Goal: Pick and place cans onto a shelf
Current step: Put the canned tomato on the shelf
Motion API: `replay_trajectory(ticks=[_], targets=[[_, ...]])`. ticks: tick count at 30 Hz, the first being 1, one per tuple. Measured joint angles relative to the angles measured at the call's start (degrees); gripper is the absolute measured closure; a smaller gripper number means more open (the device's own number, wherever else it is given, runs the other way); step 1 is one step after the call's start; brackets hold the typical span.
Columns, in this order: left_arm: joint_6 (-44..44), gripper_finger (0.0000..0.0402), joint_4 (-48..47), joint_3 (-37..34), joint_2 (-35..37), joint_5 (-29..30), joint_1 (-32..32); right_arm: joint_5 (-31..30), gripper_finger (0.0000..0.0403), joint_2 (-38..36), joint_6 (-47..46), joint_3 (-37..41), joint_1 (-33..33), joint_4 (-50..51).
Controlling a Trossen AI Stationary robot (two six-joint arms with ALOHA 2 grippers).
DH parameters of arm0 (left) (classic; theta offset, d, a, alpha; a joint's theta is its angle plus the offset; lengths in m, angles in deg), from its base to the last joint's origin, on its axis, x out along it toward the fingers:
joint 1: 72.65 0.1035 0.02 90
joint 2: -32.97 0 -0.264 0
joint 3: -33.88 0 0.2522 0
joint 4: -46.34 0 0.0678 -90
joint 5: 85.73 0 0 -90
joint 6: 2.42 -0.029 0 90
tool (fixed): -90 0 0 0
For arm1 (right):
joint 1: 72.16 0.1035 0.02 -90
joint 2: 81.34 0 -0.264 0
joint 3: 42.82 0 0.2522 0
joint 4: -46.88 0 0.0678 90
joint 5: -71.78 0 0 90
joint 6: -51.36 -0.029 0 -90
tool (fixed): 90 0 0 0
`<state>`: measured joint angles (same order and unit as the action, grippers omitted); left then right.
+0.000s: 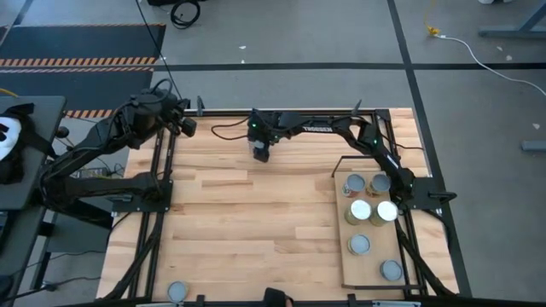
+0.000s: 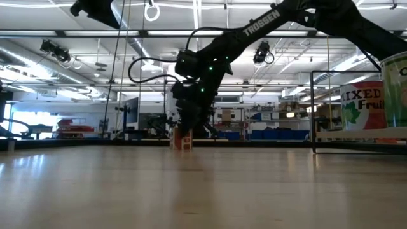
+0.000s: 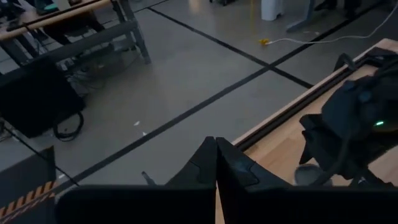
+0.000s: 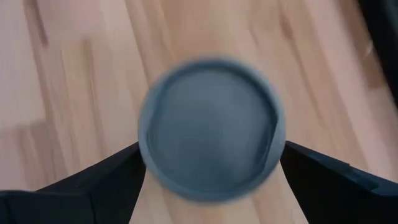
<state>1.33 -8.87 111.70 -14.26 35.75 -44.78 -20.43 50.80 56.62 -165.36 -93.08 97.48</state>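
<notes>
The right fingers (image 4: 118, 177) flanked a can (image 4: 211, 127), not yet gripping it, at the table's (image 1: 247, 222) far edge. The left gripper (image 3: 216, 163), fingers pressed together, hung beyond the far left corner. Six cans (image 1: 361, 210) sat on the shelf (image 1: 371, 271); another (image 1: 177, 292) stood near-left.

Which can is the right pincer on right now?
The lone can at the table's far edge, between the right pincer's fingers. Six others sit on the shelf, and one more can stands alone at the near-left edge.
</notes>
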Motion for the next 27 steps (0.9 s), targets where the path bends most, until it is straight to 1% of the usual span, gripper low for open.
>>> replay_trajectory(ticks=[3, 8, 11, 14, 17, 20, 25, 27], targets=[[0.0, 0.0397, 1.0, 0.0, 0.0, -1.5, 0.1, 1.4, 0.0041, 0.0, 2.8, 0.0, -0.3, 1.2], [0.0, 0.0397, 1.3, 0.0, 0.0, -2.5, 0.1, 3.4, 0.0055, 0.0, 11.5, 0.0, -0.2, -4.1], [0.2, 0.0397, 1.3, 0.0, 0.0, -2.5, 0.1, 4.1, 0.0056, 0.4, 13.2, 0.0, -0.2, -3.9], [2.2, 0.0397, 1.2, 0.0, 0.0, -2.5, 0.1, 4.1, 0.0057, 1.2, 14.1, 0.2, -0.8, -2.4], [3.4, 0.0397, 1.3, 0.0, 0.0, -3.3, 0.0, 5.5, 0.0061, 1.0, 16.0, 1.0, -1.1, -6.8], [3.6, 0.0397, 1.3, 0.0, 0.0, -3.5, -0.3, 6.6, 0.0086, 1.0, 18.1, 1.3, -1.0, -7.8], [6.0, 0.0397, 2.5, 0.0, 0.0, -3.6, -1.1, 6.8, 0.0161, 1.0, 21.4, 1.3, -0.9, -10.7], [6.1, 0.0397, 3.5, 0.0, 0.0, -3.6, -1.6, 6.8, 0.0165, 1.0, 21.8, 1.3, -1.0, -11.6]])
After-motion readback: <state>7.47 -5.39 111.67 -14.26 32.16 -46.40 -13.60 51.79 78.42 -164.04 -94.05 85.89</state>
